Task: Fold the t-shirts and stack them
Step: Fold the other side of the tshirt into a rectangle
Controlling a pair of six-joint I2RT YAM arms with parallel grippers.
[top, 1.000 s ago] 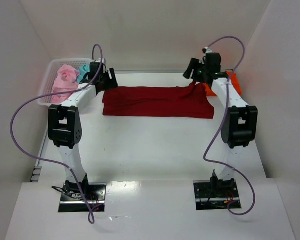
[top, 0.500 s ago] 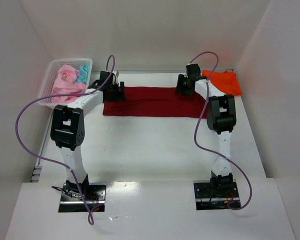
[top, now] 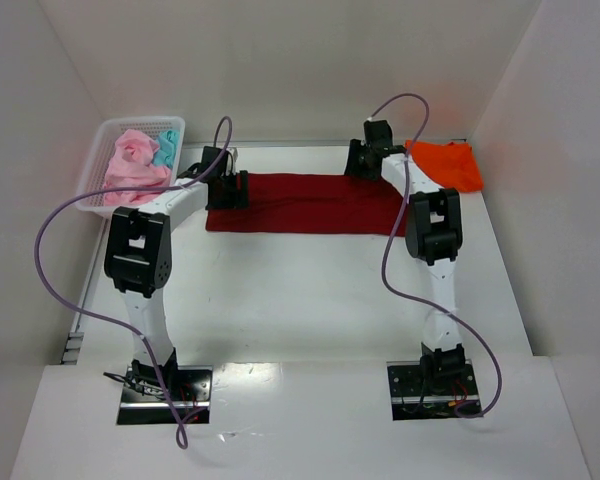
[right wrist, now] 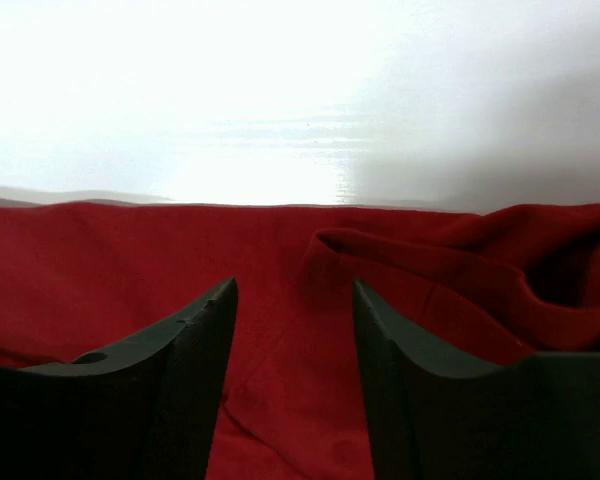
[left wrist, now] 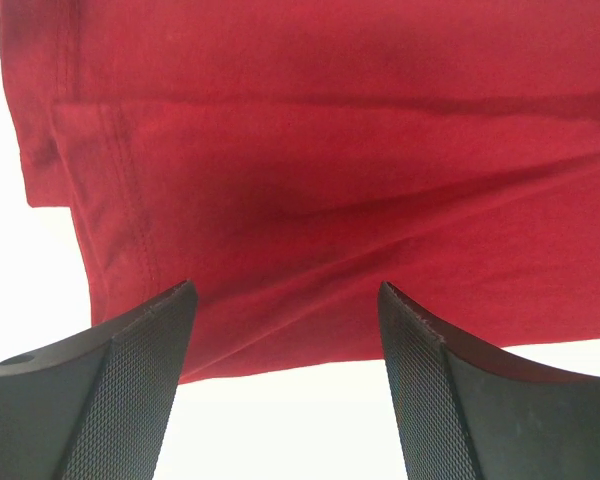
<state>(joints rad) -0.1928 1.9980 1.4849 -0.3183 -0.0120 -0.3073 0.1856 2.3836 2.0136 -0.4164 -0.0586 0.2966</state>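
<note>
On white tabletop [top: 300, 290], dark red t-shirt [top: 300, 205], creased oblong.

White arms [top: 148, 322] with black joint housings [top: 135, 252], looping purple cables [top: 37, 243], and black mesh-textured tool fingers [left wrist: 130, 392].

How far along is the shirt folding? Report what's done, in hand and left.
Done, apparently: the orange t-shirt lies apart at far right. In hand: the dark red t-shirt lies as a long strip, with the left pincer and right pincer open over it near its ends. Left: finishing that fold, stacking it, and the pink t-shirts and teal t-shirt crumpled in the white basket.
</note>
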